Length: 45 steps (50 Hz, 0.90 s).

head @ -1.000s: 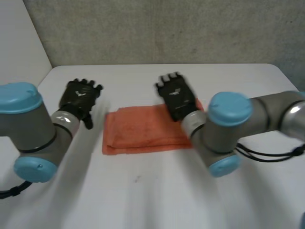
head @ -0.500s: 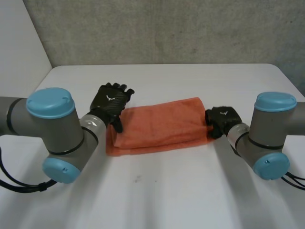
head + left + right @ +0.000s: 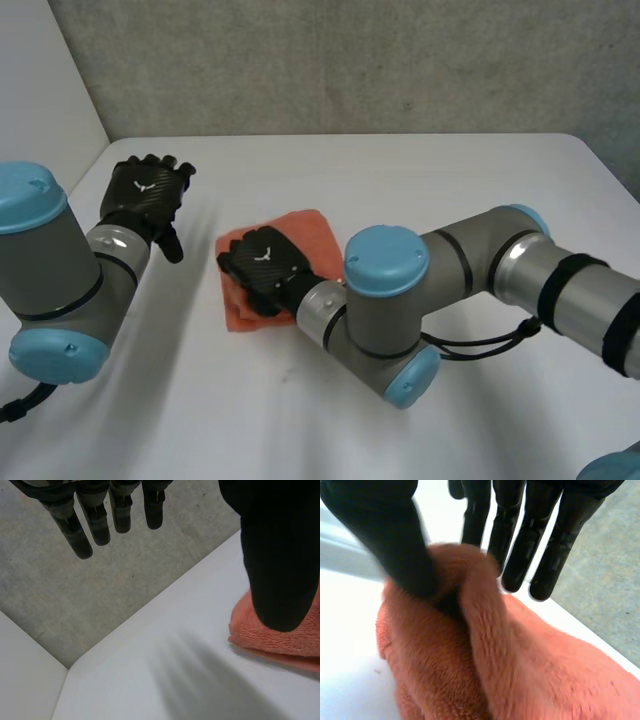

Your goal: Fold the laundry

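Observation:
An orange towel lies folded into a short stack left of the table's middle. My right hand rests on its near left part, its arm reaching across from the right. In the right wrist view a raised fold of the towel is pinched between that hand's thumb and its straight fingers. My left hand hovers open to the left of the towel, apart from it. In the left wrist view its fingers are straight, and an edge of the towel shows past the thumb.
The white table stretches bare to the right and front of the towel. A grey wall stands behind its far edge. The table's left edge runs close to my left hand.
My right hand carried the towel's right end across to the left, so the towel is now folded shorter. My left hand drew back leftward off the towel's left end.

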### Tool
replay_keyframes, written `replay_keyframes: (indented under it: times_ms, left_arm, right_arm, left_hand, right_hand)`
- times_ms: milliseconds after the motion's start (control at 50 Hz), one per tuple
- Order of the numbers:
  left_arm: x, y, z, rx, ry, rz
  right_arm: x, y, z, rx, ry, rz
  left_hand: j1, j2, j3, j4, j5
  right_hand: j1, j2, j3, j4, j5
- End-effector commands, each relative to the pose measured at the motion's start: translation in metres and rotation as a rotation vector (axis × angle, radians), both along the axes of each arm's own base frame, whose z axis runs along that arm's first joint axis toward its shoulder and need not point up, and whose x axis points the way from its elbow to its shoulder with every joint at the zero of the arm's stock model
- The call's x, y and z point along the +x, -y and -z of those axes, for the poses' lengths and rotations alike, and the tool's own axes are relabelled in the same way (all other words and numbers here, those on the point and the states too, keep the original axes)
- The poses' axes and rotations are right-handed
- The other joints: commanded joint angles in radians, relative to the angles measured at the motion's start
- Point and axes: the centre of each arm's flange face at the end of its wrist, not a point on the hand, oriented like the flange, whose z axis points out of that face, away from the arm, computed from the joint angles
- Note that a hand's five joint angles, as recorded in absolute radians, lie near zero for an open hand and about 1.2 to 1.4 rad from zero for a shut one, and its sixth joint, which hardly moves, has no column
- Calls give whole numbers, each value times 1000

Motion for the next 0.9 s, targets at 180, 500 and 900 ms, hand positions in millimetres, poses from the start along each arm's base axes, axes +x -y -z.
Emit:
replay_keyframes:
  times_ms: [180,500,900]
  left_arm:
    - [-50,-3,7,69,-185,164]
    - [-47,-10,70,365,-126,61]
    - [-26,-15,-70,49,-273,71]
  right_arm:
    - [-52,75,-38,140,152,343]
    - [-55,93,16,346,-35,374]
    - [-117,116,-146,102,266,628]
  left_hand:
    - [-7,-5,-17,-8,-25]
    - [-10,-7,-20,-11,-28]
    - [-29,-26,-38,-29,-46]
  right_hand:
    - [-527,-704,-712,-720,-710]
    - [-527,-704,-712,-720,-710]
    - [-527,-704,-712,-720,-710]
